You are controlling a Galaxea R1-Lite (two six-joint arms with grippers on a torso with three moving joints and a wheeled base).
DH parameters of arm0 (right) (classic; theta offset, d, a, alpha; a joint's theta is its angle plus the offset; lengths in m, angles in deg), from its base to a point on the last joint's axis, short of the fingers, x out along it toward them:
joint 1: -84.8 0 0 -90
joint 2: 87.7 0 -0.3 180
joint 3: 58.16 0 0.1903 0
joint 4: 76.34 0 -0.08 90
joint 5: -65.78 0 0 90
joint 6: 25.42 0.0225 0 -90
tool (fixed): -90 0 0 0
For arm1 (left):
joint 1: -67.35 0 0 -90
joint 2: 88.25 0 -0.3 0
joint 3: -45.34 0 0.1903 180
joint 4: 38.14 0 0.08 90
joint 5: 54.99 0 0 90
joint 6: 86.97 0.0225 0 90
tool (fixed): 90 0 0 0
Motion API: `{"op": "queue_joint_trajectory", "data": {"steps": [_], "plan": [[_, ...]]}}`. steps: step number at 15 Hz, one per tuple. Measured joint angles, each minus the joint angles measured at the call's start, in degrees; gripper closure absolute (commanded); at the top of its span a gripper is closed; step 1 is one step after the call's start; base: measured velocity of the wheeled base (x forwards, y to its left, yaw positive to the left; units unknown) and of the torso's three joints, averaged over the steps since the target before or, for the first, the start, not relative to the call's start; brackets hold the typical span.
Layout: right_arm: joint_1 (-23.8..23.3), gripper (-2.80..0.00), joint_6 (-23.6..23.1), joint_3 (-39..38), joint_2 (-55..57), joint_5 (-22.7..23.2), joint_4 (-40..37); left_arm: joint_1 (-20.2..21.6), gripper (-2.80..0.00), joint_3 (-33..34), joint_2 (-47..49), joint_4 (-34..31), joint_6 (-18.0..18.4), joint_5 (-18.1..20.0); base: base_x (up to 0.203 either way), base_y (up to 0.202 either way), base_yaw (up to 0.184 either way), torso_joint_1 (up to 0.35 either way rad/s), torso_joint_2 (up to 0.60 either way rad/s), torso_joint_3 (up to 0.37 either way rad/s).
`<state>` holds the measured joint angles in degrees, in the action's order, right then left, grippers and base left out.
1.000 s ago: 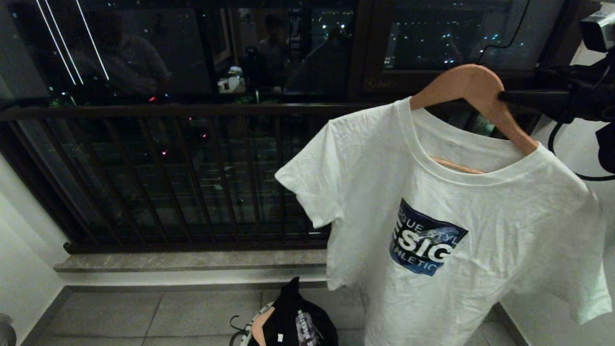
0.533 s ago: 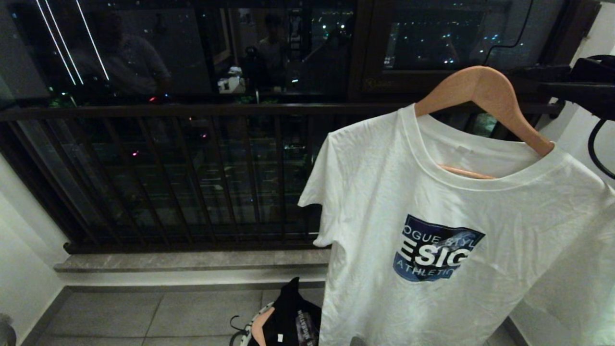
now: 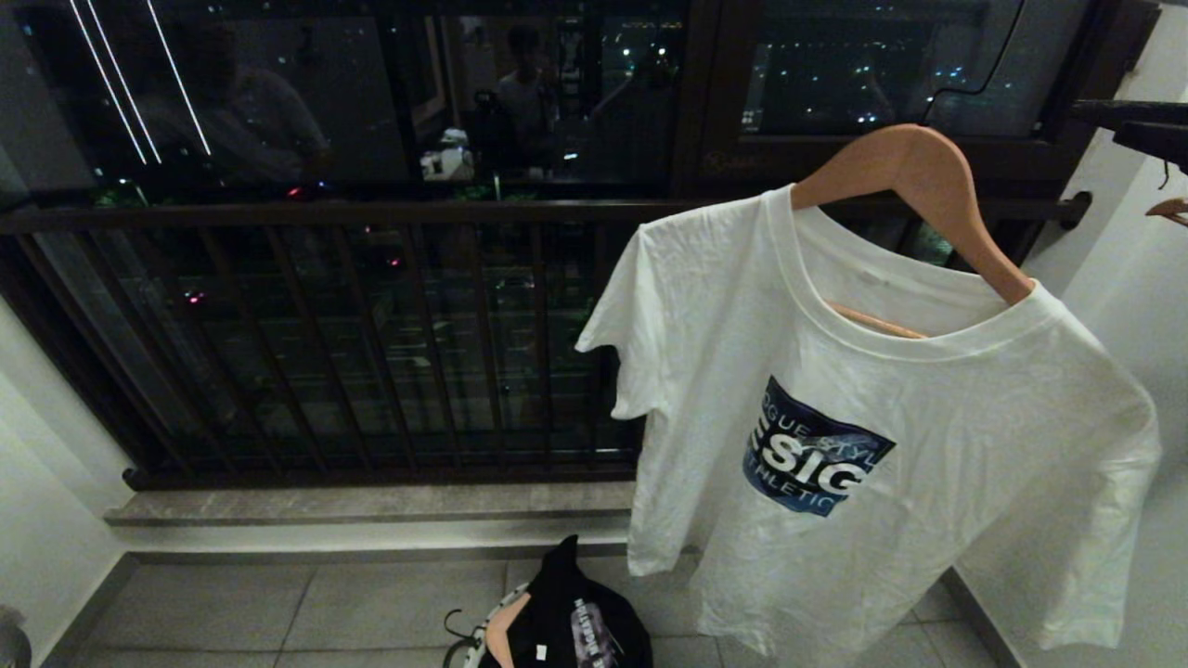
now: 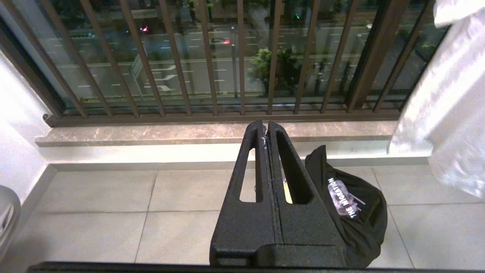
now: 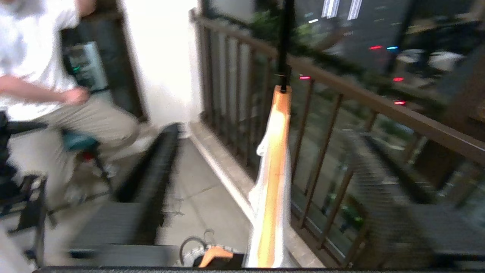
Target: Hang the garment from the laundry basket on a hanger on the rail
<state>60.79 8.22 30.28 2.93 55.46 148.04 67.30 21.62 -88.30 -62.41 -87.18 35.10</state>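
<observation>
A white T-shirt [image 3: 863, 445] with a blue chest print hangs on a wooden hanger [image 3: 914, 172]. The hanger's hook rises out of the picture, and the rail is out of view. My right gripper [image 5: 261, 132] is open and holds nothing. The hanger [image 5: 274, 151] shows edge-on beyond its blurred fingers [image 5: 151, 178]. In the head view only a dark part of that gripper [image 3: 1137, 130] shows at the right edge, apart from the hanger. The laundry basket [image 3: 478, 640] stands on the floor below with a black garment [image 3: 575, 617] in it. My left gripper [image 4: 267, 127] is shut and held still high above the floor.
A dark balcony railing [image 3: 371, 213] with upright bars runs across in front, above a stone sill [image 3: 371, 506]. A second wooden hanger [image 3: 501, 631] lies in the basket. A person [image 5: 41, 72] sits behind me to the side. White walls close in both sides.
My right gripper has let go of the hanger's shoulder and drawn back to the right edge of the head view. The shirt swung right, then back left.
</observation>
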Motion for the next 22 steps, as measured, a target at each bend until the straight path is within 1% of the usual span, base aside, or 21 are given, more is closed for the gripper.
{"op": "queue_joint_trajectory", "data": {"steps": [2,5,8,10,12,13,14,15,16,17,18,19,20,21,22], "plan": [[-1.82,0.0,0.77,-5.08,-4.97,-1.29,1.18,-0.02,0.0,0.0,0.0,0.05,-0.01,-0.01,0.0,0.0,0.0,0.0,0.0,0.0],[-3.85,0.0,4.64,-11.49,-12.72,-1.59,2.4,-0.02,0.0,0.0,0.0,0.02,0.0,0.0,0.0,0.0,0.0,0.0,0.0,0.0],[-4.04,0.0,6.05,-18.71,-20.84,-1.57,2.65,0.0,0.0,0.02,0.0,0.02,0.0,0.0,0.0,0.0,0.0,0.0,0.0,0.0],[-3.2,0.0,7.98,-24.35,-28.02,-1.64,2.65,0.0,0.0,0.02,0.0,0.0,-0.01,0.0,0.0,0.0,0.0,0.0,0.0,0.0],[-1.29,0.0,11.01,-30.58,-37.19,-2.88,2.66,0.0,0.0,0.05,0.0,0.05,0.0,0.01,0.0,0.0,0.0,0.0,0.0,0.0],[1.0,0.0,12.15,-33.29,-41.33,-4.75,2.97,0.0,0.0,0.05,0.0,0.03,0.0,0.0,0.0,0.0,0.0,0.0,0.0,0.0],[4.44,0.0,12.85,-36.52,-45.88,-8.25,3.31,0.0,0.0,0.05,0.0,0.05,0.0,-0.02,0.0,0.0,0.0,0.0,0.0,0.0],[7.69,0.0,12.63,-40.13,-50.12,-12.72,3.35,-0.02,0.0,0.05,0.0,0.05,0.0,0.0,0.0,0.0,0.0,0.0,0.0,0.0],[10.21,0.0,11.63,-43.63,-53.48,-16.89,2.8,0.0,0.0,0.02,0.0,0.05,0.0,0.0,0.0,0.0,0.0,0.0,0.0,0.0],[12.6,0.0,9.22,-47.71,-56.74,-21.41,1.43,-0.02,0.0,0.02,0.0,0.03,0.03,0.01,0.0,0.0,0.0,0.0,0.0,0.0],[14.4,0.0,5.08,-51.36,-59.35,-25.71,-0.88,-0.02,0.0,0.02,0.0,0.02,-0.01,0.0,0.0,0.0,0.0,0.0,0.0,0.0],[15.58,0.0,-0.18,-54.11,-61.2,-30.57,-4.09,-0.02,0.0,0.02,0.0,0.02,0.02,0.0,0.0,0.0,0.0,0.0,0.0,0.0],[16.64,0.0,-6.81,-56.46,-62.78,-36.78,-8.47,-0.02,0.0,0.02,0.0,0.02,-0.01,0.0,0.0,0.0,0.0,0.0,0.0,0.0],[17.65,0.0,-13.88,-58.57,-64.16,-44.0,-13.75,-0.02,0.0,0.02,0.0,0.02,0.0,0.0,0.0,0.0,0.0,0.0,0.0,0.0],[18.49,0.0,-19.9,-60.65,-65.51,-50.56,-18.8,-0.02,0.0,0.02,0.0,0.02,0.0,-0.02,0.0,0.0,0.0,0.0,0.0,0.0]]}}
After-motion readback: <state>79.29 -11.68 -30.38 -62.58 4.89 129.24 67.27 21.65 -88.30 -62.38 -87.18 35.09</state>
